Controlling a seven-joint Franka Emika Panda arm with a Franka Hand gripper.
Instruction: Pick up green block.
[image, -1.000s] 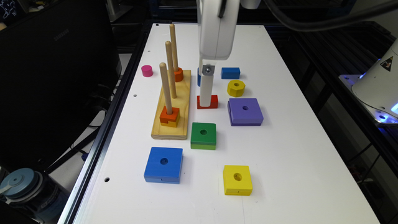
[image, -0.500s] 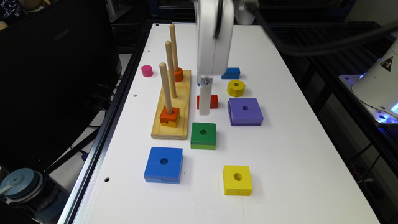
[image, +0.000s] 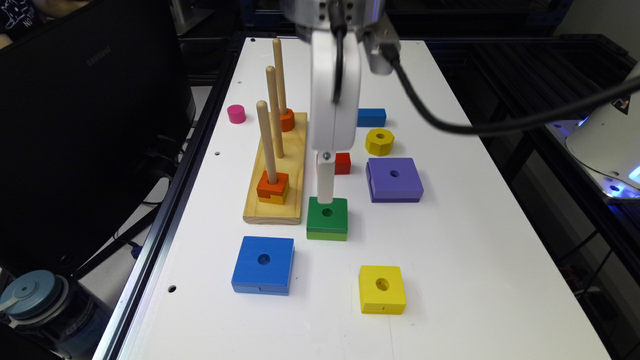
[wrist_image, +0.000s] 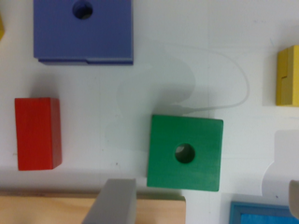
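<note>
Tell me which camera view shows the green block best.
The wrist view: the green block is seen from straight above, whole, with its round centre hole and all four edges unobstructed. The exterior view shows the block at an angle, revealing its darker top and lighter bottom layer, but the gripper stands partly in front of its far edge.

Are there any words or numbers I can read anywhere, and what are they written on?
"SAMSUNG": faint, on the back of the black monitor.
Label on the blue-lidded bottle: too small and blurred to read.
White print on the dark cloth in the corner: cut off, unreadable.
The blocks carry no writing.
</note>
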